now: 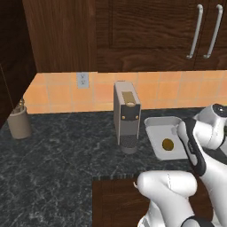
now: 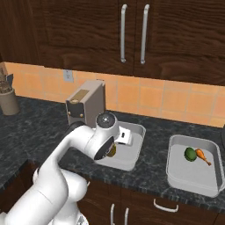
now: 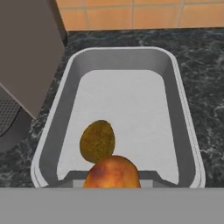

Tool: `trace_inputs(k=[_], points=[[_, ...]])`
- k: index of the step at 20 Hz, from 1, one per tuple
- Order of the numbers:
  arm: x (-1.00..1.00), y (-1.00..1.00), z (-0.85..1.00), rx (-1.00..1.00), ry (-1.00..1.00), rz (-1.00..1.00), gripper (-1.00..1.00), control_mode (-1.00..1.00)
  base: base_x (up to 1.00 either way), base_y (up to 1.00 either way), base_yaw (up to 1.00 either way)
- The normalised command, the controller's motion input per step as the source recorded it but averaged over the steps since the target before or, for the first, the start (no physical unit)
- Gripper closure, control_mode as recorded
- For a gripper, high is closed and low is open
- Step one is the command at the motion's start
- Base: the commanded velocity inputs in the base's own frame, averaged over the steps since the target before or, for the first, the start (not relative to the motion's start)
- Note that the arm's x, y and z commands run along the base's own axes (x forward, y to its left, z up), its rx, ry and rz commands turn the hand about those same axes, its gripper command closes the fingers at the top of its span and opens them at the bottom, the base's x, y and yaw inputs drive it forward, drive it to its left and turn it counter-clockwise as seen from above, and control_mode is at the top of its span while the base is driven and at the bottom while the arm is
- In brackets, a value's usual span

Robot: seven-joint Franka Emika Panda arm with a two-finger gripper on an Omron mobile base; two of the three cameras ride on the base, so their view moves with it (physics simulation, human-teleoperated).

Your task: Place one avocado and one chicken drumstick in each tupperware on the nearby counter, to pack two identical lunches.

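Dark marbled counter (image 2: 39,127) runs under brown wall cabinets w/ silver handles and an orange tile backsplash. Grey coffee machine (image 1: 126,116) stands at the back, utensil crock (image 1: 18,123) off to the far left near the wall. Just right of the machine sits a grey tupperware (image 3: 183,118), long side running away from the robot; an avocado (image 3: 97,141), brownish-green, lies on its floor near the front end. Directly over that front end hangs a drumstick (image 3: 113,172), orange-brown, seen at the bottom of the hand view where the fingers would be, so prob. held, but fingertips are hidden behind it and I can't tell the jaw state. In the right base view the gripper (image 2: 115,145) is over the near-left part of this container, mostly masked by the wrist. Second tupperware (image 2: 178,169) sits well apart to the right, holding a green avocado (image 2: 190,154) touching a drumstick (image 2: 203,155) at its back half.
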Motion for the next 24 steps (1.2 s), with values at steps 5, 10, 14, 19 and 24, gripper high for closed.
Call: trace_inputs(k=[5,10,14,19,24], points=[[0.43,-0.03,-0.16,0.0,-0.01,0.01,1.0,-1.0,0.0,0.0,0.0],[0.38,-0.11,-0.14,0.0,0.0,0.03,1.0,-1.0,0.0,0.0,0.0],[0.34,-0.14,-0.22,0.0,-0.04,0.05,1.0,-1.0,0.0,0.0,0.0],[0.34,-0.11,-0.34,0.0,-0.03,0.05,1.0,-1.0,0.0,0.0,0.0],[0.4,-0.1,-0.32,0.0,-0.03,0.04,1.0,-1.0,0.0,0.0,0.0]])
